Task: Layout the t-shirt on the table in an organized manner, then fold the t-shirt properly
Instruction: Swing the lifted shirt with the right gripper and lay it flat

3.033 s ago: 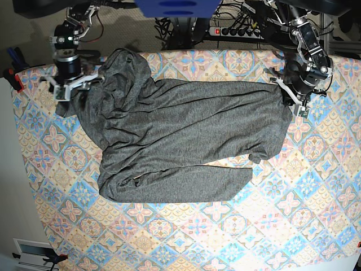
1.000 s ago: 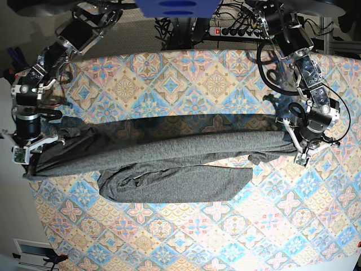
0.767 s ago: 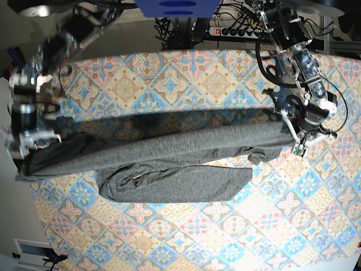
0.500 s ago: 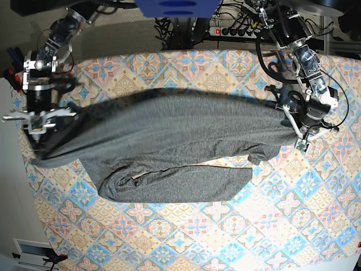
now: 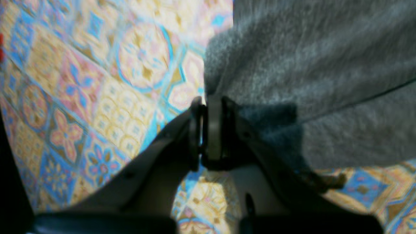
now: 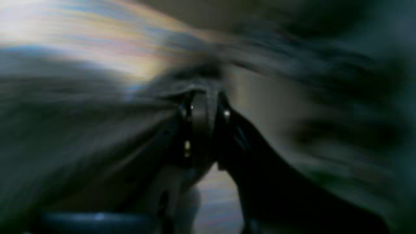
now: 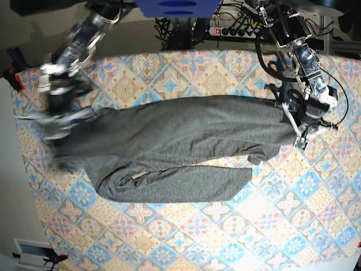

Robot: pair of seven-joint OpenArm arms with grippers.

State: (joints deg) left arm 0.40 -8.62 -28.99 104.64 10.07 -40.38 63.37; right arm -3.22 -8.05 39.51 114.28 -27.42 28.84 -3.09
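Since half a second ago the t-shirt [image 7: 180,141] has spread no wider over the table [image 7: 186,237]. The left gripper [image 5: 203,107] and right gripper [image 6: 203,100] each pinch a fabric edge with closed jaws. The right wrist view is heavily motion-blurred.

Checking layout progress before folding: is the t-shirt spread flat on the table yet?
Not flat. The t-shirt lies bunched and doubled, its lower layer wrinkled, one end pinched by the left gripper above the table.
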